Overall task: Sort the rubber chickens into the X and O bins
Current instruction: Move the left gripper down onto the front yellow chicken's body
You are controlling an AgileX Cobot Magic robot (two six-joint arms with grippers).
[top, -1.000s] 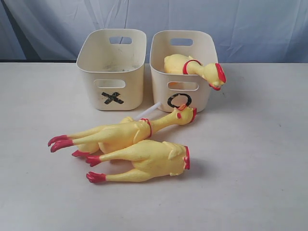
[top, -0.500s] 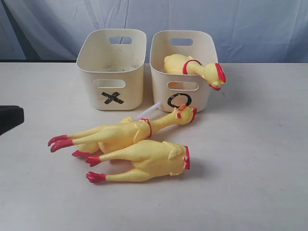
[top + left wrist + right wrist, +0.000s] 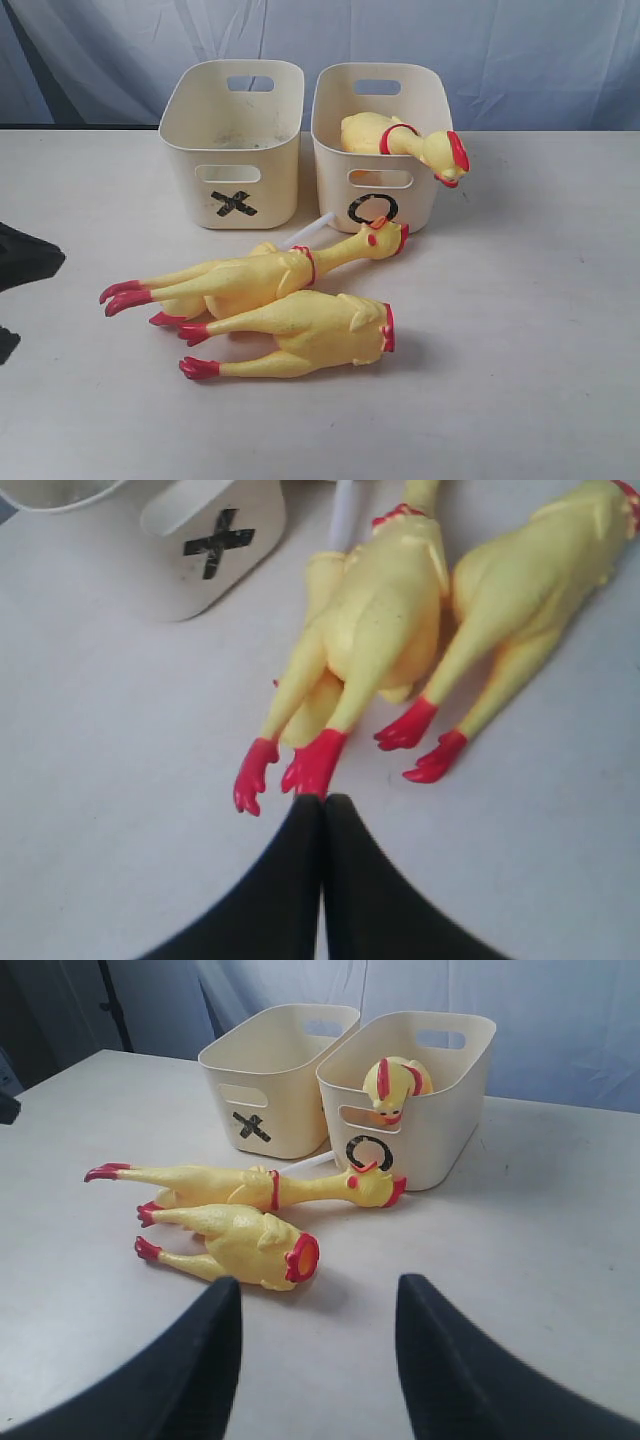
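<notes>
Rubber chickens lie on the white worktop (image 3: 520, 330) in front of the O bin (image 3: 415, 195), with one more inside it. Nearest of all, the headless chicken (image 3: 310, 335) lies on its side well in front of the O bin, red neck band toward that bin's side and red feet pointing away past the X bin (image 3: 270, 190). Pressed along its far side is the whole chicken (image 3: 250, 282), stretched the same way, its red-combed head just before the O bin's marked front wall; whether head and wall touch cannot be told. Between this chicken and the O bin shows the white stick of the small leg piece (image 3: 305, 235), its yellow end mostly hidden behind the whole chicken's body.

The left gripper (image 3: 322, 805) hangs well above the worktop's edge, far out from the O bin on the X bin's side, its black fingers (image 3: 290, 890) pressed flat together and aimed at the whole chicken's red feet. The right gripper (image 3: 318, 1285) hangs above the worktop facing the O bin from the near side, its fingers (image 3: 215, 1360) part open with nothing between them.

In the O bin, the fourth chicken (image 3: 375, 132) rests with its neck and head out over the rim at the front corner farthest from the X bin. The X bin stands just beside the O bin. Blue cloth (image 3: 500, 50) hangs behind both.
</notes>
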